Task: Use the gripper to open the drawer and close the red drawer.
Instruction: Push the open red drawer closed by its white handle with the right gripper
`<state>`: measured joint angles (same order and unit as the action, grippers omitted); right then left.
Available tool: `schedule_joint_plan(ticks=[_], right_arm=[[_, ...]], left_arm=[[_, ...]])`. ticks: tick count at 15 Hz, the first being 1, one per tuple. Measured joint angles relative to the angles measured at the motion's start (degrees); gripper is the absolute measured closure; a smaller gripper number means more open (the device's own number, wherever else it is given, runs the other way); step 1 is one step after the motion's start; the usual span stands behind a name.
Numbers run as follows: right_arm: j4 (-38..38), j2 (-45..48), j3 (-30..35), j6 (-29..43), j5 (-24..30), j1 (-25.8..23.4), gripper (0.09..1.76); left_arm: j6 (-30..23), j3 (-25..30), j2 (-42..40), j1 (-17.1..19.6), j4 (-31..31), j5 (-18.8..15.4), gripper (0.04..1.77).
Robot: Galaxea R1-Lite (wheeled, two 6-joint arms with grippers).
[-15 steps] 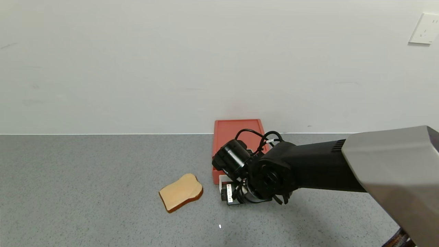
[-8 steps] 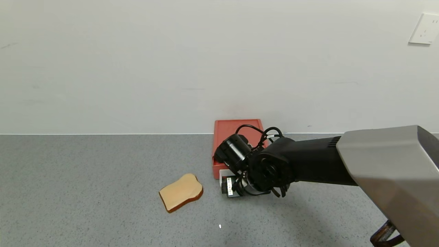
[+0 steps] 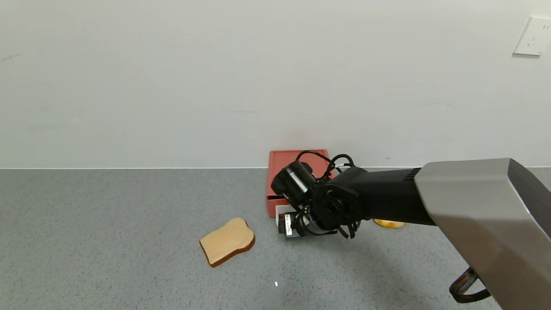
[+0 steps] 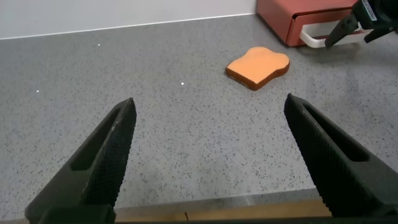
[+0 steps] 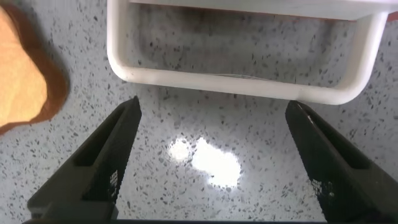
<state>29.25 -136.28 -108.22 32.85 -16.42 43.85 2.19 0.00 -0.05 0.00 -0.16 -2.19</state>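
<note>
The red drawer (image 3: 297, 160) is a flat salmon-red box against the wall, its white loop handle (image 3: 279, 210) facing the table front. The tray looks slid in, or nearly so. My right gripper (image 3: 285, 224) is open and points down at the table just in front of the handle. In the right wrist view the handle (image 5: 236, 87) lies just beyond my open right gripper (image 5: 212, 107), with the right finger's tip touching it. My left gripper (image 4: 208, 106) is open and empty over the table's near edge, far from the drawer (image 4: 298, 15).
A bread slice (image 3: 227, 246) lies on the grey table left of the drawer; it also shows in the left wrist view (image 4: 258, 65). A yellow object (image 3: 388, 223) peeks out behind my right arm. A wall outlet (image 3: 533, 36) is at the top right.
My right gripper has moved toward the wall with the white handle ahead of it. The drawer's tray has slid back into the red box. The yellow object has come into view.
</note>
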Motion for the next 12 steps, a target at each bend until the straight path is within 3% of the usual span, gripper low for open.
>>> schedule_joint_plan(ticks=[12], right_arm=[[-1.4, -1.4, -1.9, -2.4, 0.1, -0.9, 0.14]], left_arm=[[-0.1, 0.0, 0.0, 0.0, 0.0, 0.0, 0.09]])
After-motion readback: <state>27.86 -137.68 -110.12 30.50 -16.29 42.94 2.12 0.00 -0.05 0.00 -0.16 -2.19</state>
